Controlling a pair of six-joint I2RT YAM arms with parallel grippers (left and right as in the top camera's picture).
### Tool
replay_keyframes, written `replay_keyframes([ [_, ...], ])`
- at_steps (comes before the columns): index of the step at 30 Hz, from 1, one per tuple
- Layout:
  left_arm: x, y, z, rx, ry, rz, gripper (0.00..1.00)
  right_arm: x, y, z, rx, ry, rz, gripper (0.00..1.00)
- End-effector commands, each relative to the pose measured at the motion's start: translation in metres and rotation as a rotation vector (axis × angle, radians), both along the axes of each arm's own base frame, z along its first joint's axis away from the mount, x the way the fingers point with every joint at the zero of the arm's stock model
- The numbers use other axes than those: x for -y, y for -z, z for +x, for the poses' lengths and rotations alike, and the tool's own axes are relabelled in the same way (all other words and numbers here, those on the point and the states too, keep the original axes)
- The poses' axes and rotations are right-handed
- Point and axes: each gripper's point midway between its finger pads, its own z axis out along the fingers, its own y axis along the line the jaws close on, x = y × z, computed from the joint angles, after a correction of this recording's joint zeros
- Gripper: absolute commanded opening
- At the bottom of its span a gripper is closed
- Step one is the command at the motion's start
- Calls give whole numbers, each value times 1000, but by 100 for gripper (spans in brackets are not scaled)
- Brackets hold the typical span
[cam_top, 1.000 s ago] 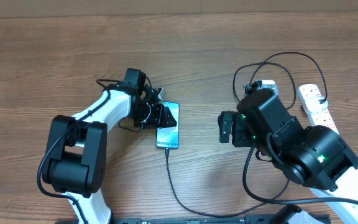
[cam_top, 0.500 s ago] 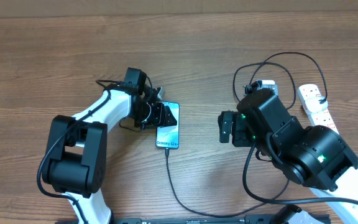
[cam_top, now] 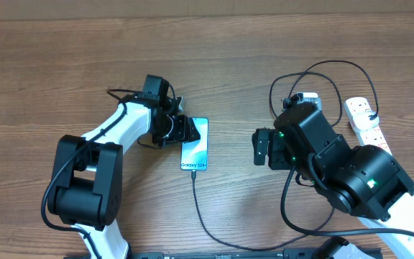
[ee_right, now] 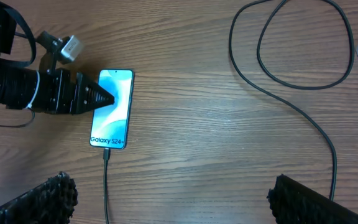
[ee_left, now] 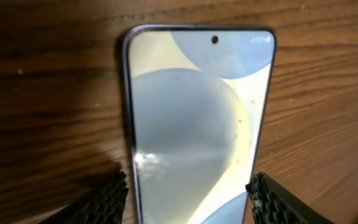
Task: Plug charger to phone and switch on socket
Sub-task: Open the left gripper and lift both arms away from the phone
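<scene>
The bulky black-and-white right arm (cam_top: pixel 351 173) is sitting between the phone and the socket. Its gripper (ee_right: pixel 173 190) is standing wide open with nothing between the fingers. If it reached for the switches, the arm would be risking a catch on the looped cable and a tug on the plug.

The white oblong power strip with small red switches (cam_top: pixel 367 121) is lying loose at the right edge of the brown wooden table (cam_top: pixel 49 57), well apart from the phone. An off-centre push is likelier to be shoving the strip along than clicking a switch.

The slim smartphone with the light-blue screen (cam_top: pixel 195 146) is lying flat near the middle. The left gripper (ee_left: pixel 188 190) is hanging over it with its jaws parted. It seems to be clamping nothing, though I cannot tell whether the pads are brushing the phone's edges. A snag on lifting away is going to be sliding the phone and loosening the connection.

The long thin black charger cable (ee_right: pixel 105 186) is running up to the phone. Its small black connector tip (ee_right: pixel 107 151) is meeting the phone's bottom edge, but it is too small to judge as fully seated.

Counting: one table, two arms, two grippers, one power strip, one smartphone, one charger cable and one connector tip. The red switches are showing too small to count.
</scene>
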Motion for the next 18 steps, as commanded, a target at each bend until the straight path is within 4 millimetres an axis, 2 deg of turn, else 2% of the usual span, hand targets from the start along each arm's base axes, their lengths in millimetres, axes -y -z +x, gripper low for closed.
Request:
replay_keyframes([
  [1, -79, 84, -50, -174, -15, 418, 62, 2, -3, 3, 14, 19, 2, 100],
  [5, -79, 84, -50, -172, -15, 418, 63, 0, -1, 3, -6, 87, 54, 100],
  [8, -81, 84, -49, -169, -15, 430, 70, -2, 1, 2, -32, 158, 109, 100],
  [10, -87, 84, -49, -168, -24, 467, 79, -5, 2, 2, -51, 192, 142, 100],
  [12, -99, 82, -50, -175, -45, 533, 96, -8, 5, 2, -69, 209, 158, 100],
  [13, -105, 80, -50, -179, -57, 571, 100, -9, 6, 2, -78, 206, 160, 100],
  [18, -119, 59, -41, -203, -107, 675, 100, -11, 16, 2, -115, 206, 132, 100],
])
